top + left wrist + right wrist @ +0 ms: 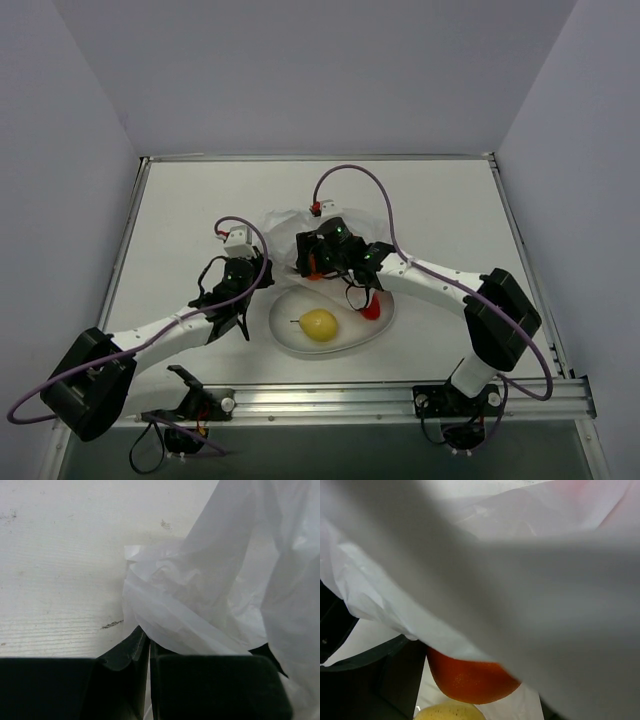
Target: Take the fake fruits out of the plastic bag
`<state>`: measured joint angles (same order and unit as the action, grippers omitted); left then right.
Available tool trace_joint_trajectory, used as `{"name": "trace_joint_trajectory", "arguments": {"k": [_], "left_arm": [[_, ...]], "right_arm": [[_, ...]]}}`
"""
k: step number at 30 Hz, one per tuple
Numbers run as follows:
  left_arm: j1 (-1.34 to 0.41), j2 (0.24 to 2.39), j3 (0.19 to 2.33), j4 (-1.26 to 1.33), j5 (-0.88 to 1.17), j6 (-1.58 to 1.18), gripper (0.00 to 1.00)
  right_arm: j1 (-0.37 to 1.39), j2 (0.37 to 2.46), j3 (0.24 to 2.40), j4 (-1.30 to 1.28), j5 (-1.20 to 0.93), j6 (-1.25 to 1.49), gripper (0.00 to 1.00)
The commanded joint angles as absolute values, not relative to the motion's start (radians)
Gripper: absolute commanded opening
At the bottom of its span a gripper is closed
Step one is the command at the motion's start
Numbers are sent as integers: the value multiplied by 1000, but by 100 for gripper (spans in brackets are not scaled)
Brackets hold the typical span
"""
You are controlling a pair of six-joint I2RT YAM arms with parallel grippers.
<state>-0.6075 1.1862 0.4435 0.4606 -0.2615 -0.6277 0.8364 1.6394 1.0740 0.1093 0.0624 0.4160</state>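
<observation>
Right wrist | orange (470, 677) inside right end effector (322, 262), grasped | left end effector (149, 647) clenching bag (200, 590)

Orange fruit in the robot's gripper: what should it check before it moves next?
1. Right gripper has the orange fruit: ok, it sits between the fingers, though plastic hides one side.
2. Orange fruit clear of the plastic bag: not ok, plastic drapes over it.
3. Left gripper pinching the bag: ok, shut on its edge.
4. Room on the plate: ok, there is bare space beside the yellow pear and the red fruit.
5. More fruits inside the bag: cannot tell.
</observation>
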Motion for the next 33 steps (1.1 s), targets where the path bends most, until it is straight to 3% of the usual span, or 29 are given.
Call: {"name": "trace_joint_trajectory", "arguments": {"k": [1, 3, 7, 15, 21, 29, 33], "left_arm": [[-607, 1181, 468, 512, -259, -615, 2], [-609, 1177, 469, 506, -265, -615, 2], [-609, 1173, 468, 511, -261, -617, 2], [-607, 1183, 468, 522, -249, -623, 2], [-607, 1187, 466, 526, -241, -621, 2], [-609, 1192, 468, 534, -227, -624, 2], [-612, 1193, 465, 535, -232, -626, 2]], "right_arm": [[828, 1565, 1071, 55, 11, 382, 68], [831, 1559, 1056, 49, -31, 380, 69], [830, 1513, 1014, 49, -37, 379, 81], [818, 1503, 985, 51, -64, 357, 90], [821, 1517, 989, 46, -52, 365, 89], [845, 1519, 966, -71, 51, 373, 96], [864, 1563, 982, -69, 109, 385, 92]]}}
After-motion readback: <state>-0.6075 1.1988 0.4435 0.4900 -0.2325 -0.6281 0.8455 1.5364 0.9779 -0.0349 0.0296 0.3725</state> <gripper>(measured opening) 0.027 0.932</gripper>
